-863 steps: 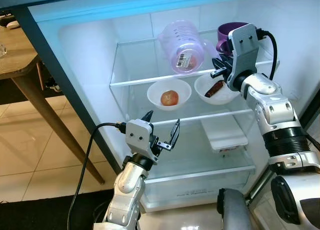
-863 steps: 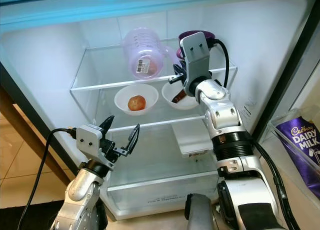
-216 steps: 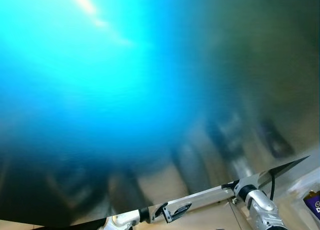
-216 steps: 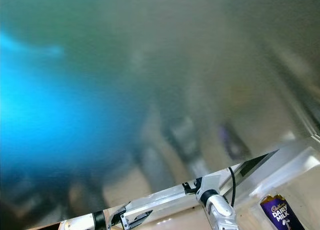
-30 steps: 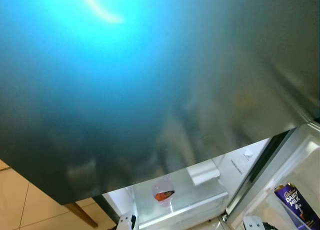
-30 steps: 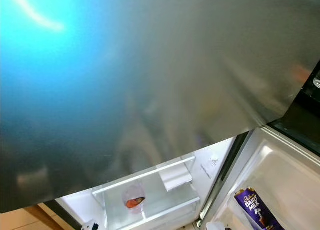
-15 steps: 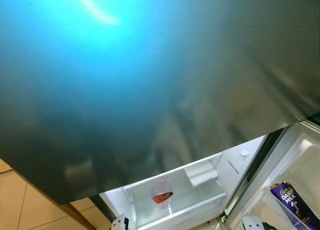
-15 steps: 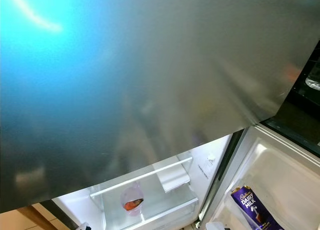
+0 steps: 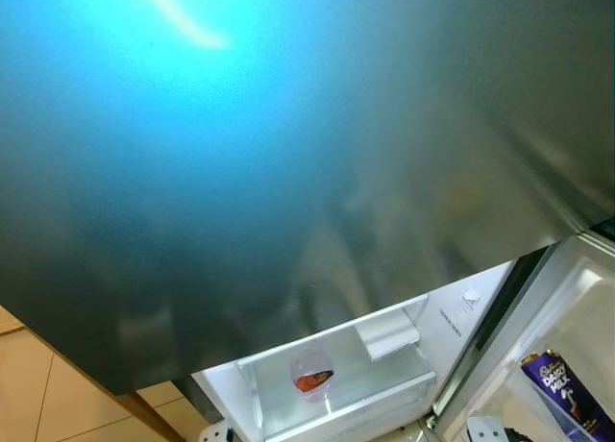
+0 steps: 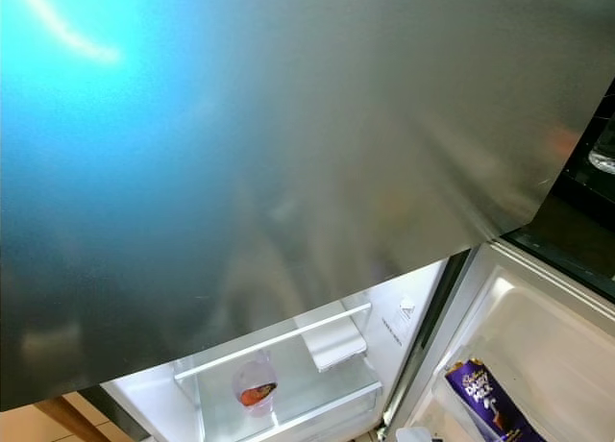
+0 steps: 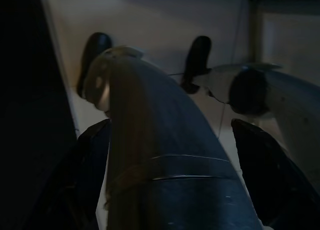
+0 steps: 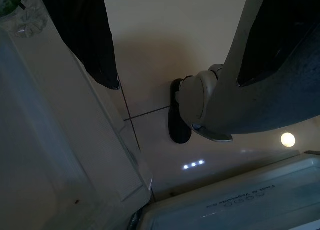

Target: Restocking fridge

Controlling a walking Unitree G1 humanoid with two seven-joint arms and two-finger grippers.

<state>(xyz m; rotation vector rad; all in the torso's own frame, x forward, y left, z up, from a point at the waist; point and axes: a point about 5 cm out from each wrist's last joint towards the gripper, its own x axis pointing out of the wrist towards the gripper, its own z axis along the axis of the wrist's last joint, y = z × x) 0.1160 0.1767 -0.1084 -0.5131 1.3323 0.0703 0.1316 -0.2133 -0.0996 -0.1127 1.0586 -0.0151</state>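
Note:
Below a brushed steel upper door the fridge compartment stands open. On its glass shelf lies a clear cup with something orange-red inside, and beside it a white tray. A purple Dairy Milk pack stands in the door shelf at the right. Both arms hang low. My left gripper is open, its fingers dark, with my own leg behind them. My right gripper is open above the floor with nothing between its fingers.
A wooden table leg and beige floor tiles lie at the lower left. The right wrist view looks down on my foot and the fridge's bottom drawer. The open fridge door is at the right.
Long ago both grippers were raised at the fridge shelves; now they hang down. Over the last second the camera and my left arm shifted slightly, and the fridge's contents stayed put.

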